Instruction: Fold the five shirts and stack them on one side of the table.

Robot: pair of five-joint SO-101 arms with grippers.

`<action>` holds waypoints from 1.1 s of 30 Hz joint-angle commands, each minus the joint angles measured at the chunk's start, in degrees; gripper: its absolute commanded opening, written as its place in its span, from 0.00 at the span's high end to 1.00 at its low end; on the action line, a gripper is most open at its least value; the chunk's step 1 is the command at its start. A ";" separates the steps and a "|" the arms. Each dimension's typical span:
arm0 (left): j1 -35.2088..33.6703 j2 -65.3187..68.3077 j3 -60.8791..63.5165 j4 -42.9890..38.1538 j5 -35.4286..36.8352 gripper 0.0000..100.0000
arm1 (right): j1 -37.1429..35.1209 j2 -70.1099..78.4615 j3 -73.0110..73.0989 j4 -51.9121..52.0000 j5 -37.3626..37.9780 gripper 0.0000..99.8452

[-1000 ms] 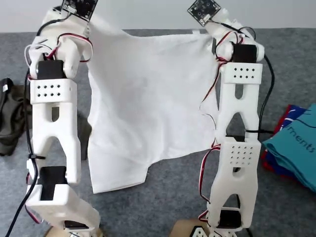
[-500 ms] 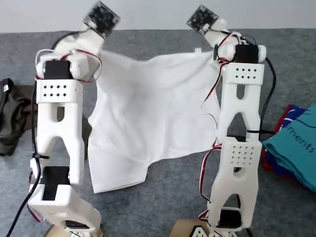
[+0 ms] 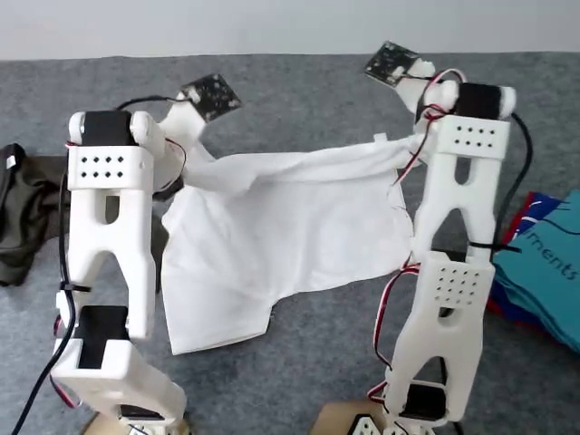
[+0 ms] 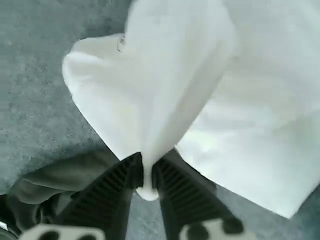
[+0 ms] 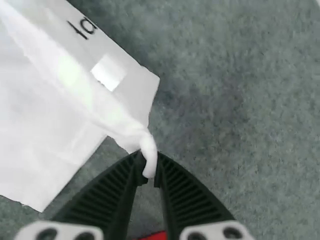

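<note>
A white shirt (image 3: 281,236) lies spread on the grey table between the two arms, its far edge lifted off the surface. My left gripper (image 3: 188,161) is shut on the far left corner; in the left wrist view its black fingers (image 4: 172,187) pinch a bunched fold of the white shirt (image 4: 180,85). My right gripper (image 3: 410,149) is shut on the far right corner, and the right wrist view shows the cloth (image 5: 75,85) with a small label hanging from the right gripper (image 5: 146,169). The held edge sags between the two grippers above the shirt's middle.
A dark olive garment (image 3: 23,217) lies crumpled at the table's left edge, and it also lies below the left gripper (image 4: 55,182). Folded teal, blue and red shirts (image 3: 544,267) are piled at the right edge. Bare grey surface stretches behind the shirt.
Both grippers have drawn the shirt's far edge down and back towards the arms' bases, so the flat shirt now doubles over itself. The left gripper has also shifted inwards.
</note>
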 commanded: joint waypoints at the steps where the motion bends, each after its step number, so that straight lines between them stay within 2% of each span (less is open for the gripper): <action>1: -0.97 -4.04 1.54 2.20 -2.81 1.00 | 1.71 -4.79 -2.55 2.51 2.29 0.99; 9: -0.97 -10.11 11.03 2.20 -4.04 1.00 | 1.10 -6.99 0.53 2.59 2.20 0.99; 15: -1.49 -12.75 9.89 0.53 -2.11 1.00 | 0.57 -12.18 6.15 2.15 2.02 0.99; 24: -1.85 -17.41 -15.43 0.00 9.67 1.00 | -0.13 -20.44 -5.98 1.19 -0.44 0.99; 29: -1.41 -18.55 -28.79 -4.48 16.97 1.00 | 1.19 -23.43 -14.77 1.36 -4.84 0.99; 33: -1.14 -19.96 -37.76 -8.53 18.55 1.00 | 4.35 -26.59 -19.87 1.98 -6.07 0.99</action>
